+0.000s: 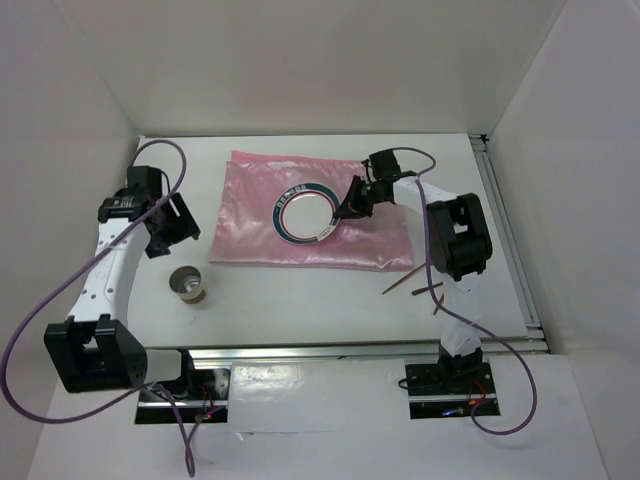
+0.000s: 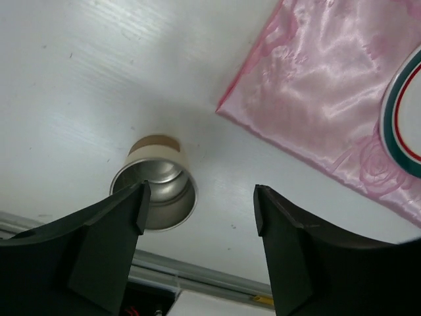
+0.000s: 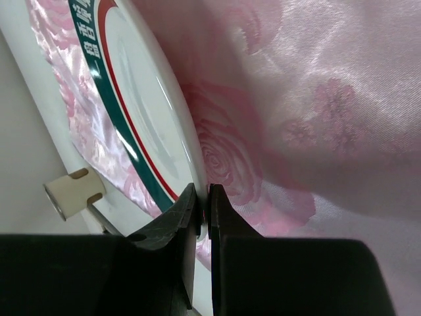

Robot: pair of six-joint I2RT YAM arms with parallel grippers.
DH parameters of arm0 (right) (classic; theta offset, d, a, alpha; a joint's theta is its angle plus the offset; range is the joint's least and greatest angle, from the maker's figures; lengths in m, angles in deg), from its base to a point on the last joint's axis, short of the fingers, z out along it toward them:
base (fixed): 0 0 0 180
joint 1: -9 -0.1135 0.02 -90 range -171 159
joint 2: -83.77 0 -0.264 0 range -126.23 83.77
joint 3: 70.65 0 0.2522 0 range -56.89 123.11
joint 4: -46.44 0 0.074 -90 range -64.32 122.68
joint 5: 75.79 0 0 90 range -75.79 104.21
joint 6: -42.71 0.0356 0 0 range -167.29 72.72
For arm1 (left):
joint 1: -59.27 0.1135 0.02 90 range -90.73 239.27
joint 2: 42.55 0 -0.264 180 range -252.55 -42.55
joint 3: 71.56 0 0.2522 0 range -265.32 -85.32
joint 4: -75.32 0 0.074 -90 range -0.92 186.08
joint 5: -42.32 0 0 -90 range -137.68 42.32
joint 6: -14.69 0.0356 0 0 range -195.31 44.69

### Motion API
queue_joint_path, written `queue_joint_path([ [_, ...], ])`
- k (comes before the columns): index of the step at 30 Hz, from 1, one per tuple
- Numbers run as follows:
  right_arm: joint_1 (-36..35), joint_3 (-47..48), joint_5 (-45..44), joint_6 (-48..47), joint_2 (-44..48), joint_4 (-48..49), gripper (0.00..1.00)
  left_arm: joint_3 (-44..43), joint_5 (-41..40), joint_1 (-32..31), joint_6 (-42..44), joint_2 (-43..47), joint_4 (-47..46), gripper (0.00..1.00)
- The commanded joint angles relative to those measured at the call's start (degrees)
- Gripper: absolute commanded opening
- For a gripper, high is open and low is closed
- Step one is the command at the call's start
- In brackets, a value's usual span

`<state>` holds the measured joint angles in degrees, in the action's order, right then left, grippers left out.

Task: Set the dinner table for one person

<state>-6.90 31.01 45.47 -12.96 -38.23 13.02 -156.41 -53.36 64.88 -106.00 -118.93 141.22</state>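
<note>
Desk [image 1: 300, 310] lies under both arms, w/ pink cloth [image 2: 329, 99] spread at centre. L claw [image 2: 200, 197] is held wide above the upright cup [image 2: 158, 181], not touching it. R claw [image 3: 204, 197] is nearly closed at the plate [image 3: 145, 112] rim; whether the rim is pinched can't be told. Risks: plate could be dragged askew w/ the slippery cloth if pulled; cup could be tipped if clipped by a descending finger.

A shiny pink rectangular cloth [image 1: 250, 215] lies flat, bearing a round white plate [image 1: 305, 215] ringed green and red. Off its near corners stand a steel cup [image 1: 188, 284] on the left and crossed thin brown sticks [image 1: 404, 281] on the right.
</note>
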Motion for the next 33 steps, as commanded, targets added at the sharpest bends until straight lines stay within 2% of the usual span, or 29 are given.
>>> queue_joint_path([
  [1,1.2,3.7,1.3,1.7,-0.1,4.0,0.0,4.8,1.1,1.4,-3.0,4.5,2.5,0.86],
  [3,1.8,3.1,1.3,1.7,-0.1,4.0,0.01,7.6,1.1,1.4,-4.1,6.0,2.5,0.92],
  [7,1.8,2.5,1.3,1.2,-0.1,5.3,0.11,13.3,2.8,1.4,-4.7,7.6,2.5,0.94],
  [11,2.4,3.3,1.3,1.2,-0.1,5.3,0.11,15.0,4.6,1.9,-5.2,8.1,2.5,0.95],
  [12,2.4,3.9,1.3,1.2,-0.8,4.6,0.15,15.0,4.6,2.0,-5.2,8.1,2.5,0.95],
  [13,2.4,5.0,1.3,0.7,-0.8,3.7,0.31,14.4,4.6,2.0,-5.2,8.1,3.1,0.95],
  [15,2.4,5.5,1.3,0.7,-0.8,3.1,0.47,13.8,4.6,2.5,-5.2,8.1,3.1,0.95],
  [16,2.4,5.5,0.7,0.7,-0.8,3.1,0.62,13.8,4.6,2.5,-5.2,8.1,3.1,0.95],
  [19,2.4,6.1,-2.1,-0.7,0.5,1.1,0.77,13.8,5.8,3.8,-5.2,7.6,3.1,0.95],
  [24,2.4,6.8,-9.3,-2.7,4.6,-2.5,0.86,13.8,5.3,5.5,-5.2,7.6,3.1,0.95],
  [28,2.4,5.1,-14.4,-5.3,10.8,-3.1,0.86,13.8,5.3,6.5,-5.2,7.6,3.1,0.94],
  [33,-6.2,7.6,-17.3,-9.6,12.6,-4.9,0.86,11.2,6.1,8.3,-4.2,8.1,3.7,0.94],
])
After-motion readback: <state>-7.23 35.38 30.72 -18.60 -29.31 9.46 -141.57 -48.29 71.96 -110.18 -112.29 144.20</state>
